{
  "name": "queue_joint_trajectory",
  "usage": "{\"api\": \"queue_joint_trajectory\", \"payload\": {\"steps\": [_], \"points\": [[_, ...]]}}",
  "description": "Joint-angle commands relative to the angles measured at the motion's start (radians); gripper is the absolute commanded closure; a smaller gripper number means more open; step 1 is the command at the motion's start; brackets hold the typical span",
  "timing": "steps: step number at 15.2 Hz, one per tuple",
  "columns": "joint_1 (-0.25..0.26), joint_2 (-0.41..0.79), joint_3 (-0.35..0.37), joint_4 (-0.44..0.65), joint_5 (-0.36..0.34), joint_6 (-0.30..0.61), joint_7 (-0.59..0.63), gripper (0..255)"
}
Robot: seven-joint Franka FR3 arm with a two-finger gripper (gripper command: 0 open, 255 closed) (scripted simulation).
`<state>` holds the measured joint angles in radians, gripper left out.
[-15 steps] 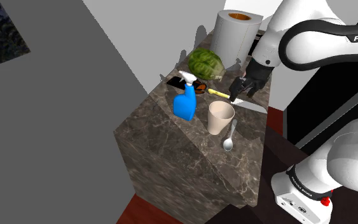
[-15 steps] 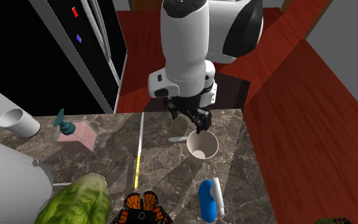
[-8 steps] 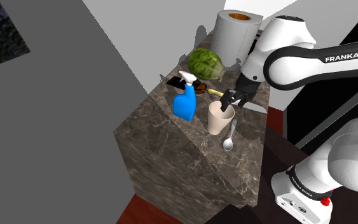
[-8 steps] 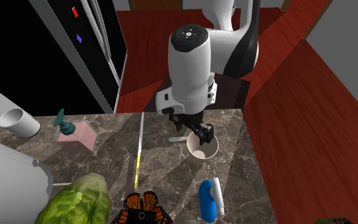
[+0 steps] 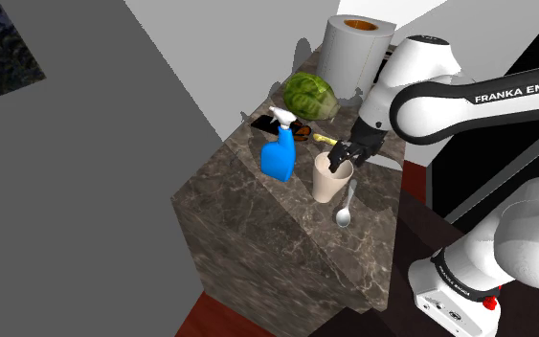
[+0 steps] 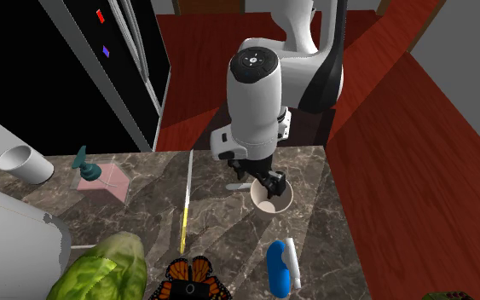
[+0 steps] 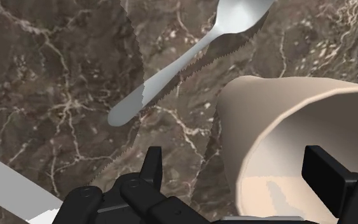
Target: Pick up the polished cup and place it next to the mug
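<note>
Brown veined marble tops the counter (image 5: 248, 220), which stands over a red wood floor (image 6: 383, 128). We see the white arm (image 5: 468, 91) rise from its stand (image 5: 449, 287) at the shoulder view's lower right, bend, and reach to that view's left, with the wrist turned down over the counter's near end.

The gripper (image 5: 342, 155) hangs at the mouth of the cup (image 5: 332, 180), which is beige, upright and set near the counter's edge. A spoon (image 5: 346, 209) lies just beside the cup. A blue spray bottle (image 5: 279, 153) stands on the cup's other side, a little apart. A yellow-handled knife (image 6: 184, 217), a green lettuce (image 5: 310, 96) and a paper towel roll (image 5: 355, 53) sit beyond them. The white mug (image 6: 25, 162) stands well apart from the cup, at the second exterior view's far left.

In the wrist view we find the fingers (image 7: 151, 167) spread wide, one outside the cup's wall with a gap between them and the other down inside the cup. The gripper grasps nothing.
</note>
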<state>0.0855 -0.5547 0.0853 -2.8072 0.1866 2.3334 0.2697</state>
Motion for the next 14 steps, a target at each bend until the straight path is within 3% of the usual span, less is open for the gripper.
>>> {"api": "queue_joint_trajectory", "payload": {"steps": [1, 2, 3, 12, 14], "points": [[0.000, 0.000, 0.000, 0.000, 0.000, 0.001, 0.000, 0], [0.000, 0.000, 0.000, 0.000, 0.000, 0.000, 0.000, 0], [0.000, 0.000, 0.000, 0.000, 0.000, 0.000, 0.000, 255], [0.000, 0.000, 0.000, 0.000, 0.000, 0.001, 0.000, 255], [-0.002, -0.019, -0.001, 0.016, -0.004, -0.035, 0.004, 255]]}}
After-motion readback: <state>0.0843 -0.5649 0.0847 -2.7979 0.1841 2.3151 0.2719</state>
